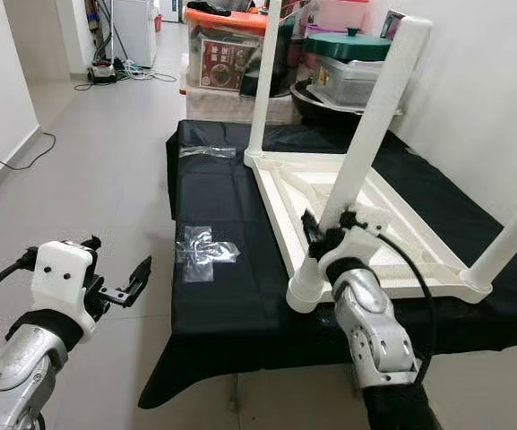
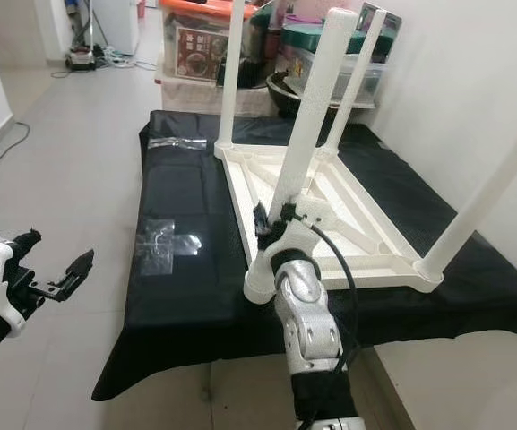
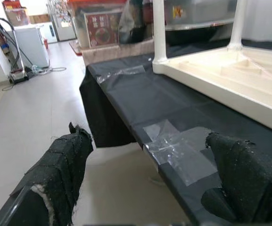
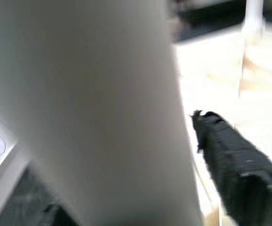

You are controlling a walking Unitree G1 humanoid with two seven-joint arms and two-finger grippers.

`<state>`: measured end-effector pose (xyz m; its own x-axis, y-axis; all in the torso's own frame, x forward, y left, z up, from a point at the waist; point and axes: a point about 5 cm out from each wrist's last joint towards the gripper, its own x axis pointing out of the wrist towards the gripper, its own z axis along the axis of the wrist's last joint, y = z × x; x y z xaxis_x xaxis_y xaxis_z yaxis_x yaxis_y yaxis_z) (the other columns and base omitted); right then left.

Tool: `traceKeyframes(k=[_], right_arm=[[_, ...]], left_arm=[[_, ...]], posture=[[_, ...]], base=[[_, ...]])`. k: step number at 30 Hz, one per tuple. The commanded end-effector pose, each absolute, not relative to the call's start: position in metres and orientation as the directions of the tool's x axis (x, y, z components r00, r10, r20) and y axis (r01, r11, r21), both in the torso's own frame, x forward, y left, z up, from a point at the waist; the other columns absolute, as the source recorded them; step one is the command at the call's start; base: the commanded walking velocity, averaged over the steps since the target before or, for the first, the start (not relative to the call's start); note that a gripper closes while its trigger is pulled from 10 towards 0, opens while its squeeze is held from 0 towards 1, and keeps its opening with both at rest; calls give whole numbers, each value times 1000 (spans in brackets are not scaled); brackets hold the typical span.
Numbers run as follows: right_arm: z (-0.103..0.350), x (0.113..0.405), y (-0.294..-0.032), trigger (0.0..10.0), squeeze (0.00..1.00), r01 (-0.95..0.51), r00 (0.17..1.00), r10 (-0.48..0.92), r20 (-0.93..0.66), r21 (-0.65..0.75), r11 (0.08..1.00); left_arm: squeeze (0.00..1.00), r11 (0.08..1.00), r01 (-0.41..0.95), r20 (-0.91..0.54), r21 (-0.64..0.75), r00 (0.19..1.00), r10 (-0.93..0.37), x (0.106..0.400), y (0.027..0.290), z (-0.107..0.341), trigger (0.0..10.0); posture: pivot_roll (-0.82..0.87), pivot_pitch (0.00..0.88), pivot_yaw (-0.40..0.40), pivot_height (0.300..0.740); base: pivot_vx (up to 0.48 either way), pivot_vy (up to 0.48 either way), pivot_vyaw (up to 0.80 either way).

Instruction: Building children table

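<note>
A white children's table (image 1: 419, 235) lies upside down on a black-covered platform (image 1: 231, 305). Its near-left leg (image 1: 374, 116) leans to the right, with its foot in the corner socket (image 1: 305, 291). My right gripper (image 1: 328, 235) is open around this leg just above the socket; in the right wrist view the leg (image 4: 88, 108) looms close beside one black finger (image 4: 239, 169). Other legs stand at the far-left corner (image 1: 264, 81) and the near-right corner (image 1: 509, 242). My left gripper (image 1: 116, 262) hangs open over the floor, left of the platform, holding nothing.
Clear tape patches (image 1: 202, 249) stick to the black cloth, with another strip (image 1: 209, 152) further back. Storage boxes (image 1: 227, 45) and a lidded pot (image 1: 348, 63) crowd the far end. A white wall runs along the right. Tiled floor (image 1: 97, 179) with cables lies to the left.
</note>
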<state>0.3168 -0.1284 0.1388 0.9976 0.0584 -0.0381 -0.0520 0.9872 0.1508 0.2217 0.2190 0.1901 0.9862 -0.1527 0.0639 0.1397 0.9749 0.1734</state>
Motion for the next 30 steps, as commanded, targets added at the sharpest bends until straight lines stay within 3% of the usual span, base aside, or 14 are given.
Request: traceKeyframes(k=[1,12,20,21,23,24,25,30], right_arm=[[142,318,-134,10000,1000,-35,999,40,-24,166,985],[184,319,-133,10000,1000,-152,981,129,143,165,974],[196,320,-134,10000,1000,-200,970,175,172,141,970],[198,320,-133,10000,945,-218,965,192,177,137,966],[198,320,-133,10000,945,-218,965,192,177,137,966],[201,320,-132,10000,78,-248,958,223,182,130,960],[204,321,-131,10000,0,-278,949,254,187,119,953],[215,331,-139,10000,0,-362,921,344,184,70,930]], left_arm=[[0,972,148,57,181,985,-161,223,219,189,10000],[0,968,158,68,196,982,-174,226,222,194,10000],[0,965,173,72,195,979,-190,227,219,194,10000],[0,965,175,73,195,979,-192,228,219,194,10000],[0,965,175,73,195,979,-192,228,219,194,10000],[0,965,177,73,196,978,-194,228,218,194,10000],[0,964,180,73,197,978,-198,229,218,194,10000],[0,962,189,74,198,976,-207,231,217,194,10000]], posture=[[151,0,-89,740],[134,0,-78,740],[126,0,-74,740],[126,0,-74,740],[126,0,-74,740],[124,0,-72,740],[124,0,-72,740],[111,0,-68,740]], base=[[0,0,0],[0,0,0],[0,0,0],[0,0,0],[0,0,0],[0,0,0],[0,0,0],[0,0,0]])
